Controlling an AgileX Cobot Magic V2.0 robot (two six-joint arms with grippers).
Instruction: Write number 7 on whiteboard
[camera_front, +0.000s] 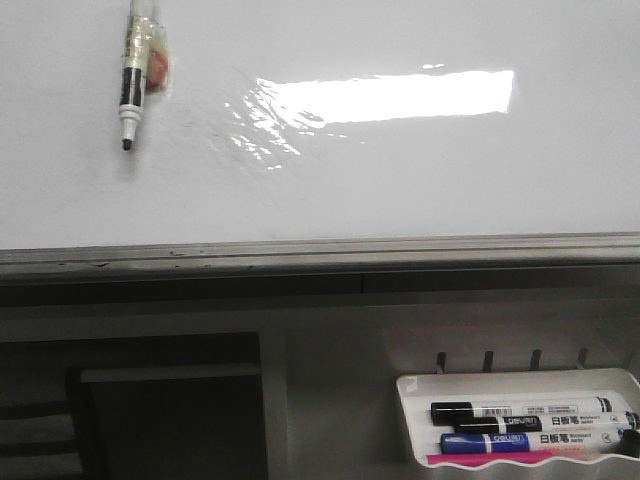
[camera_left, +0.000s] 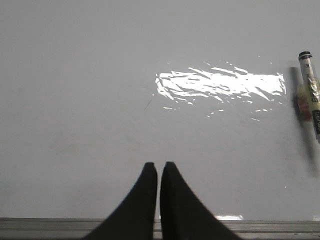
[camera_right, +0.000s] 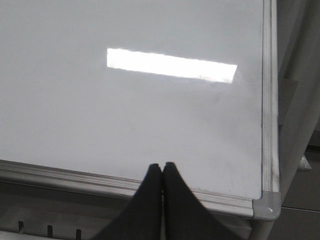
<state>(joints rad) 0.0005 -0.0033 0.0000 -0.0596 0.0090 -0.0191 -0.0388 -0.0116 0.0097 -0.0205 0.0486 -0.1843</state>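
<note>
Front view: the whiteboard fills the upper half of the picture, a bright rectangular glare across its glossy face and its grey bottom rail running edge to edge. An uncapped marker, wrapped in tape, lies on the board at upper left, tip pointing toward the rail. No drawn digit can be made out on the board. Below the rail, at lower right, a small white tray holds a black marker, a blue marker and a pink item. Neither tool appears in this view.

Left wrist view: the left tool hangs over the board with its two dark fingers pressed almost together — clenched on nothing. The rail passes under the fingers' base. Ahead of the fingertips and off to one side lies the glare, broken into ripples; well beyond it, at the picture's far edge, is the taped marker, apart from the tool. A faint short dark scratch shows on the board ahead of the fingertips; whether it is ink cannot be told.

Right wrist view: the right tool is likewise clenched and empty, fingertips over the board just inside the rail. The board's rounded corner piece sits near the tool to one side — the glare lies farther ahead of it.
</note>
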